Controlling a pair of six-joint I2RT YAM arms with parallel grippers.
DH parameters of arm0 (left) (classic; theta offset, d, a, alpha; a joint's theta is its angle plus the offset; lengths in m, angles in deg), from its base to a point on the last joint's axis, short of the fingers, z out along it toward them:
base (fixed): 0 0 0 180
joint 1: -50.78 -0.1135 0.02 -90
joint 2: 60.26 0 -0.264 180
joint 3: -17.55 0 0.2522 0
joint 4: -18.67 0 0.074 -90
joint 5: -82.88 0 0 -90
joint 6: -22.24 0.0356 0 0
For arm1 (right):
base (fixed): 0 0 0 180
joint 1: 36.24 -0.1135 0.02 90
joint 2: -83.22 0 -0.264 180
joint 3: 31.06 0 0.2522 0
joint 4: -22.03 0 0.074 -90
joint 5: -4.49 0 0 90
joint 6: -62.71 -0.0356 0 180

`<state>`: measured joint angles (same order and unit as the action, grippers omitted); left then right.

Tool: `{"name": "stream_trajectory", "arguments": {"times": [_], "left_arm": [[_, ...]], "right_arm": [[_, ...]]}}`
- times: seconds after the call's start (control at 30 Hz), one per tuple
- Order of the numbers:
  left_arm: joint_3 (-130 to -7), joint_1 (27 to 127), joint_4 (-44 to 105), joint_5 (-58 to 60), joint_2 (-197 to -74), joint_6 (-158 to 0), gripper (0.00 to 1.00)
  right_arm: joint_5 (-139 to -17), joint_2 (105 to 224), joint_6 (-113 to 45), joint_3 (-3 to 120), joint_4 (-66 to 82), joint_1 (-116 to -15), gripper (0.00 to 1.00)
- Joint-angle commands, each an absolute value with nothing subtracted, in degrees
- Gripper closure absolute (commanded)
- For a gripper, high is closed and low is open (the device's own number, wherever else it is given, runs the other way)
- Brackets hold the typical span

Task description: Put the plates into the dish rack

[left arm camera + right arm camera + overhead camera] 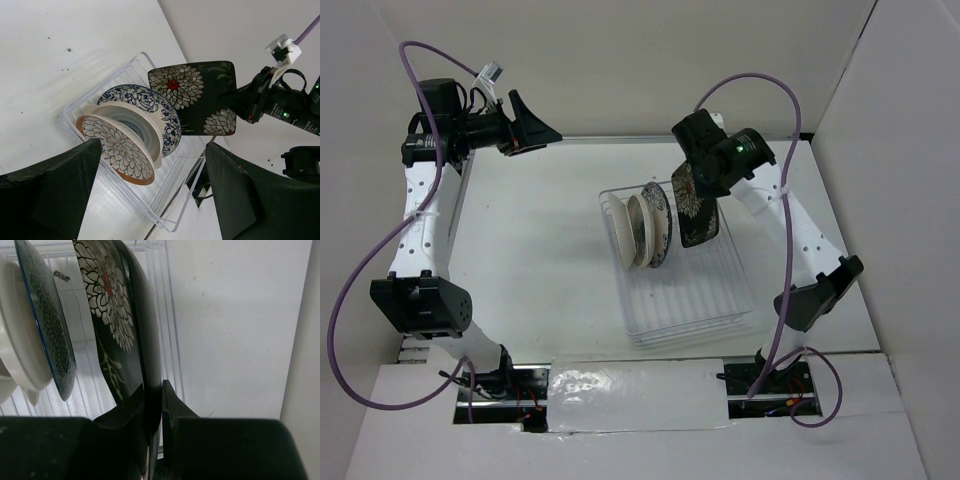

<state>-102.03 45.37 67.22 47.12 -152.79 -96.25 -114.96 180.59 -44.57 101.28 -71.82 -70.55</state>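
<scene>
— Four plates (131, 131) altogether?
— Yes. Three stand on edge in the dish rack (695, 300); the dark squarish plate (200, 95) hangs beside them, pinched by the right gripper (161, 405).
— And the left gripper (542, 130)?
— Wide open, well apart.

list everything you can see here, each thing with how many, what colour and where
dish rack: one, silver-white wire, on the table right of centre
brown-and-white plate: one, radial pattern, on edge at the rack's far end, outermost
cream plate: one, on edge, right behind the brown one
blue-and-white plate: one, floral, on edge next to the cream one
square plate: one, dark with white flowers, held on edge at the rack beside the blue one
table: one, white, under everything
crinkled sheet: one, whitish, near edge between the arm bases
left gripper: one, black, open, far left, holding nothing
right gripper: one, black, shut on the square plate's edge
</scene>
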Motion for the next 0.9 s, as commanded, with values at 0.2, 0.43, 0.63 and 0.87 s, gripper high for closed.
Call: {"name": "stream_trajectory", "arguments": {"times": [0.2, 0.43, 0.63, 0.87], "left_arm": [[-102.1, 45.2, 66.4, 47.5, -151.7, -94.9, 0.03], [-101.9, 45.2, 66.4, 47.5, -151.5, -94.9, 0.03], [-101.3, 45.2, 66.1, 47.6, -151.4, -94.9, 0.03], [-100.9, 45.1, 65.9, 47.4, -151.0, -94.7, 0.03]], "right_arm": [[-116.1, 181.3, -44.7, 99.3, -63.9, -71.5, 1.00], [-115.3, 182.3, -45.0, 97.7, -62.3, -71.4, 1.00], [-116.3, 184.3, -45.6, 97.2, -61.3, -71.8, 1.00], [-117.2, 186.8, -46.5, 96.2, -60.8, -72.1, 1.00]]}}
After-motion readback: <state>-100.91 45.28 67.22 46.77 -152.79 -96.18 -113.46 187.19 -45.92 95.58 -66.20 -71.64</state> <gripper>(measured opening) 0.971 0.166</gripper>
